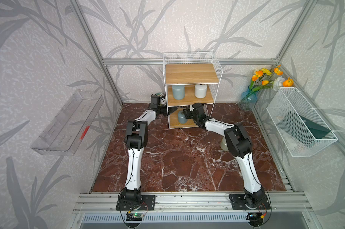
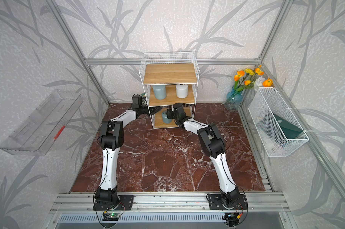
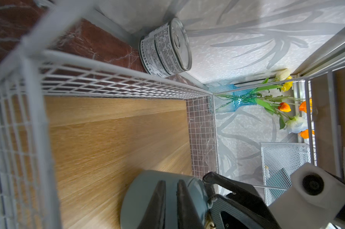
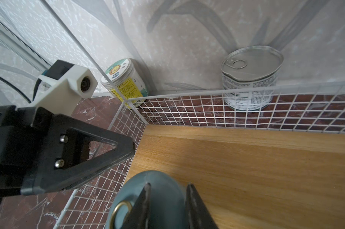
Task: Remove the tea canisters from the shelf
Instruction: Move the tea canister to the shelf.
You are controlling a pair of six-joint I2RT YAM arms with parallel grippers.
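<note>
The shelf point(image 1: 191, 73) stands against the back wall. On its middle board are a blue-grey tea canister point(image 1: 178, 92) and a white one point(image 1: 200, 90). Another blue-grey canister point(image 1: 181, 117) point(image 4: 163, 178) stands on the bottom board. My right gripper point(image 4: 168, 185) point(image 1: 185, 116) is part open over its rounded lid, beside the brass ring pull point(image 4: 120, 210). My left gripper point(image 3: 171, 181) point(image 1: 164, 111) reaches in from the shelf's left side, its jaws shut and holding nothing. It is close against this canister's point(image 3: 140, 190) side. A beige canister point(image 1: 224, 145) stands on the table, half hidden by my right arm.
A silver tin can point(image 4: 250, 77) and a small green-and-yellow printed tin point(image 4: 124, 81) stand on the marble floor behind the shelf. A blue vase of flowers point(image 1: 247, 99) fills the back right corner. A white mesh basket point(image 1: 300, 123) hangs on the right wall, a clear tray point(image 1: 68, 123) on the left.
</note>
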